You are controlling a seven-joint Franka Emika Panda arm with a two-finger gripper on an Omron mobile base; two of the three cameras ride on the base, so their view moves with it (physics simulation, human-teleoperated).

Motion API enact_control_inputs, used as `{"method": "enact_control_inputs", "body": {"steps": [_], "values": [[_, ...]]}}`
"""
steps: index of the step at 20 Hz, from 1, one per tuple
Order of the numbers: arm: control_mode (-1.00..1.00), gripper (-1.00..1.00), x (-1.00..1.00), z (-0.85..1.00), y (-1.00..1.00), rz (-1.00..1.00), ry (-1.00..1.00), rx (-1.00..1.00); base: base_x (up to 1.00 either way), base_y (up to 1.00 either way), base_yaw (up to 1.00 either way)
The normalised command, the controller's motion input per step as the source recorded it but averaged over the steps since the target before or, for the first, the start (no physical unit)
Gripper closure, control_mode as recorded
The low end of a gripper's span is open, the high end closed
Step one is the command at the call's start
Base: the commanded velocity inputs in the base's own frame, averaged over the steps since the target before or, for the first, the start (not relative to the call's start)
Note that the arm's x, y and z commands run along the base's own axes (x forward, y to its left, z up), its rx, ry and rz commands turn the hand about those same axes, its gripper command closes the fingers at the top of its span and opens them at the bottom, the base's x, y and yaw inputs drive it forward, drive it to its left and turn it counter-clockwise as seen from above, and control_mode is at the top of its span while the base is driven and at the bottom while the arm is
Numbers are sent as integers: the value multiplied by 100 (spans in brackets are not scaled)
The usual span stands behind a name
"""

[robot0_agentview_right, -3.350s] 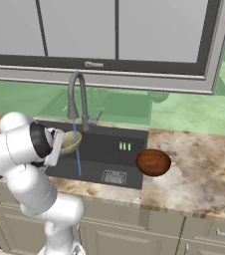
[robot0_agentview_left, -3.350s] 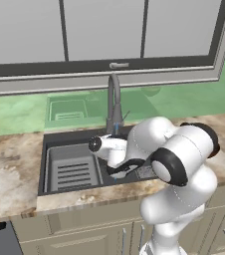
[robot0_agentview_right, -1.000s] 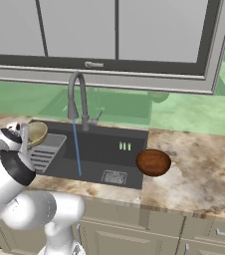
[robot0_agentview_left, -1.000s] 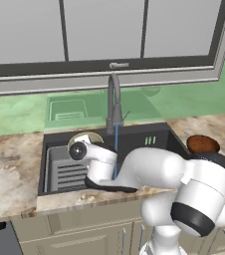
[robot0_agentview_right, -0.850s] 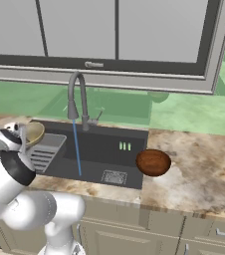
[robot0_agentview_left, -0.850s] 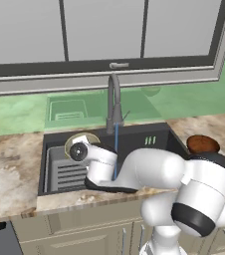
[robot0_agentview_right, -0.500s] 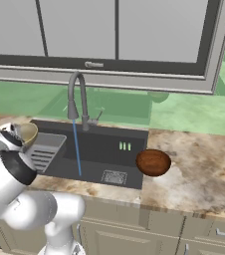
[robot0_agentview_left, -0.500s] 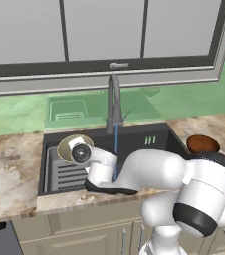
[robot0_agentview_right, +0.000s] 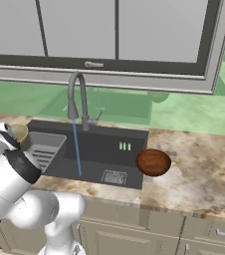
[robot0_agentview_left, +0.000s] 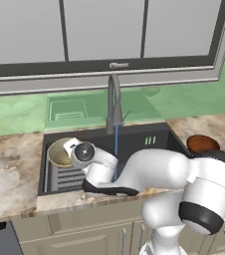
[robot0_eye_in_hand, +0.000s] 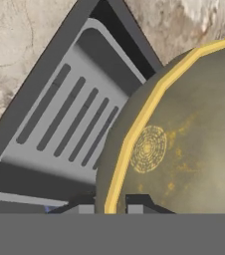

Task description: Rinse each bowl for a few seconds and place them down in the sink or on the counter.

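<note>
While the gripper [robot0_eye_in_hand: 107, 205] pinches the rim of the gold bowl [robot0_agentview_left: 59, 152] between its two fingers, the bowl hangs tilted over the far left corner of the sink [robot0_agentview_left: 149, 137], above the grey slotted tray [robot0_agentview_left: 67, 175] and well left of the running stream from the tap [robot0_agentview_left: 113, 102]. The hand view shows the rim passing between the finger tips, so the grip looks like a thin edge hold, not a deep one.

The step in hand appears to be setting this bowl down. A good way would be to lower it slowly until its base meets the tray or the sink floor, levelling it first so it does not land on its edge and roll. Because the hold is only on the rim, any quick swing could let the bowl pivot or slip. The fingers should part only once the bowl rests on something, then lift clear straight off the rim without dragging it.

The brown bowl [robot0_agentview_right: 153, 162] sits on the counter [robot0_agentview_right: 204, 164] just right of the sink, untouched, probably next for rinsing.
</note>
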Motion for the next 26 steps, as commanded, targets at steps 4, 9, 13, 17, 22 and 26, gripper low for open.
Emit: {"method": "enact_control_inputs", "body": {"steps": [4,9,13,17,22,26], "values": [[-100,100,-8,14,23,18,4,-1,0,0,0],[-100,100,-12,20,17,14,1,-4,0,0,0],[-100,100,-7,12,17,5,0,-4,0,0,0],[-100,100,0,8,19,3,1,-3,0,0,0],[-100,100,0,5,20,3,2,-2,0,0,0],[-100,100,0,2,19,3,2,-1,0,0,0]]}}
